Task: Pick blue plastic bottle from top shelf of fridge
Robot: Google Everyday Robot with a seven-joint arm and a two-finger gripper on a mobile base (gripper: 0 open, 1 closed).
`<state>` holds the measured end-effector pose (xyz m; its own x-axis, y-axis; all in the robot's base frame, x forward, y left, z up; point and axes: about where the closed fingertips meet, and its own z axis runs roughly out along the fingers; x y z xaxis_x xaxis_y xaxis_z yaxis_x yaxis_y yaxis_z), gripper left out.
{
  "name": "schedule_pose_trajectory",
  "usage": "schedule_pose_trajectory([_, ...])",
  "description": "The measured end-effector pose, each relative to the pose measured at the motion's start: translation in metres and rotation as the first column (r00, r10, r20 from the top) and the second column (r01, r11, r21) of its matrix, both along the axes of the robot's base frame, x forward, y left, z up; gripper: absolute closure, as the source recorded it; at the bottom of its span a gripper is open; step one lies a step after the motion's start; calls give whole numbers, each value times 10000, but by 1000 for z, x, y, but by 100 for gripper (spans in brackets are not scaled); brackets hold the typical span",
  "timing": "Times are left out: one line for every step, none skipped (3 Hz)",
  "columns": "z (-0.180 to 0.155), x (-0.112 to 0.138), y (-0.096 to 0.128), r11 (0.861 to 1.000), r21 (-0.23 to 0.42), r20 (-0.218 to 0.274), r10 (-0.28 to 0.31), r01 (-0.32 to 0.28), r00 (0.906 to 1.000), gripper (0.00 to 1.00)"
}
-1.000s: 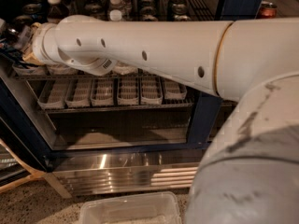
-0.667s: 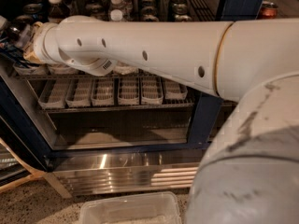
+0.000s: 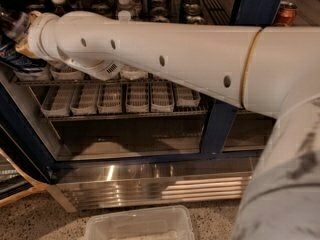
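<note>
My white arm point(image 3: 165, 49) reaches across the view into the fridge point(image 3: 220, 129) from the right. The gripper point(image 3: 11, 26) is at the far left edge, level with the top shelf point(image 3: 30, 81), mostly hidden behind the wrist. A bottle with a white cap and dark contents point(image 3: 59, 0) stands at the back of the top shelf, above and right of the gripper. I cannot tell whether it is the blue plastic bottle. Blue packaging point(image 3: 17, 61) shows just under the wrist.
A clear bottle with a white cap point(image 3: 125, 4) and dark cans point(image 3: 190, 6) stand further right on the top shelf. Short ridged white trays point(image 3: 135, 96) fill the rack below. The ribbed steel base panel point(image 3: 150, 184) and a clear plastic bin point(image 3: 140, 226) lie below. A red can point(image 3: 286, 13) is at top right.
The arm has shifted slightly upward; the wrist sits a little higher at the top shelf. Nothing else has visibly moved.
</note>
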<state>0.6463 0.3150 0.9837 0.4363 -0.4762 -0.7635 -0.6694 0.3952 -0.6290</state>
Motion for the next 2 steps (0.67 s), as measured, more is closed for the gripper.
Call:
schedule_pose_trajectory([22, 8, -10, 9976, 573, 203, -394, 382, 9990, 100])
schedule_pose_trajectory([41, -2, -15, 9933, 1050, 368, -515, 474, 9980, 100])
